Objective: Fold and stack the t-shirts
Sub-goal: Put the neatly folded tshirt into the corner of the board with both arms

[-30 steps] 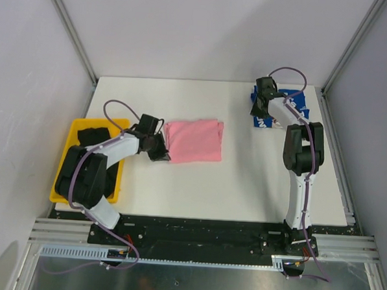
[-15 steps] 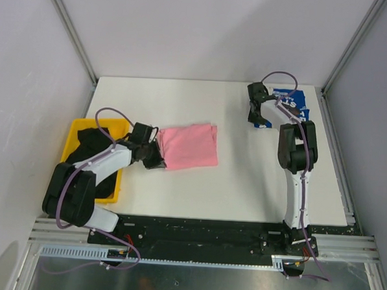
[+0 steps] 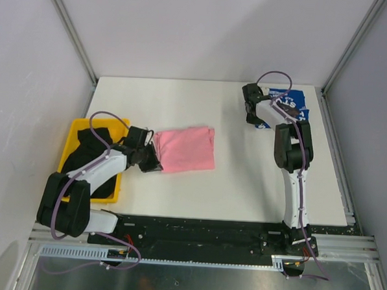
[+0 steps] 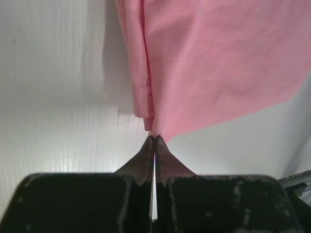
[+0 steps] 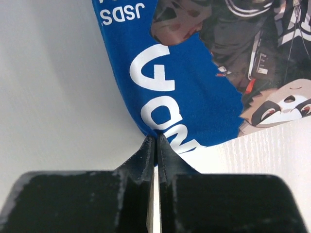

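A folded pink t-shirt (image 3: 185, 148) (image 4: 218, 63) lies on the white table, left of centre. My left gripper (image 3: 151, 158) (image 4: 155, 138) is shut on its near left corner, and the cloth rises in a pinch at the fingertips. At the far right lies a royal-blue t-shirt (image 3: 293, 108) (image 5: 184, 92) with white lettering and a dark graphic. My right gripper (image 3: 251, 111) (image 5: 156, 138) is shut on the blue shirt's left edge. Black t-shirts (image 3: 88, 154) fill the yellow bin.
The yellow plastic bin (image 3: 70, 145) sits at the table's left edge, right beside my left arm. Metal frame posts stand at the table's far corners, and a rail (image 3: 338, 162) runs along its right side.
My left gripper dragged the pink t-shirt leftward and nearer. My right gripper came down to the blue shirt's edge and shut on it.
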Available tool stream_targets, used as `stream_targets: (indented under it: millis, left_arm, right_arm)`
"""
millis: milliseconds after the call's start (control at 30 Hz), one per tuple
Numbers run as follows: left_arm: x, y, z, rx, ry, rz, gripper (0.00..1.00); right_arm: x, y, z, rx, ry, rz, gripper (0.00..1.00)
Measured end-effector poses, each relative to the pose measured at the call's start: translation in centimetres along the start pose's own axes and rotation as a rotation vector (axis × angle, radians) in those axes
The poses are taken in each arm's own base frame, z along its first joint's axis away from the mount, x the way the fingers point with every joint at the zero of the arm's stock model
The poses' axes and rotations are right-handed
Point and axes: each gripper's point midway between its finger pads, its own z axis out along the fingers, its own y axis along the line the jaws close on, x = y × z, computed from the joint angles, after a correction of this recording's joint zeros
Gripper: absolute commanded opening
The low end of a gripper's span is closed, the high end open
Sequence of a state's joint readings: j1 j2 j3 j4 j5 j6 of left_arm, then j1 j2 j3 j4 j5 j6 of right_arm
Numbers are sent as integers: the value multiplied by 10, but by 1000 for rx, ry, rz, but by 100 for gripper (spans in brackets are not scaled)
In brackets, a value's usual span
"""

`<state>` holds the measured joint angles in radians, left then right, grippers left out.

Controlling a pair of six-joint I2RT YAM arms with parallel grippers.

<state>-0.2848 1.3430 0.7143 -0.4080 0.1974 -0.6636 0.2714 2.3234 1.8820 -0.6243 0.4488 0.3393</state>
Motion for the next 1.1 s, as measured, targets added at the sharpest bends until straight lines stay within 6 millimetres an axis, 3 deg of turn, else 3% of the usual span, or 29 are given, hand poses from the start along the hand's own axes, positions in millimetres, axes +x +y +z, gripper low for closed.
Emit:
stream_targets:
  millis: [233, 500, 700, 800, 867, 1000, 1100]
  left_arm:
    - [0, 15, -5, -20, -8, -18, 0]
    - [5, 29, -6, -42, -2, -31, 0]
    - [9, 35, -7, -48, 1, -40, 0]
    - [9, 38, -8, -51, 2, -49, 2]
    - [8, 38, -9, -48, 1, -52, 11]
    - [8, 37, -11, -40, 0, -47, 29]
    - [7, 36, -14, -30, -5, -40, 37]
  right_arm:
    - [18, 18, -18, -32, 19, -36, 0]
    - [83, 53, -70, -167, 108, -86, 1]
    - [117, 69, -100, -263, 172, -85, 13]
    - [119, 73, -108, -299, 189, -68, 27]
    - [116, 74, -116, -327, 187, -60, 36]
    - [91, 84, -145, -437, 125, -40, 54]
    - [70, 100, -169, -567, 59, -41, 64]
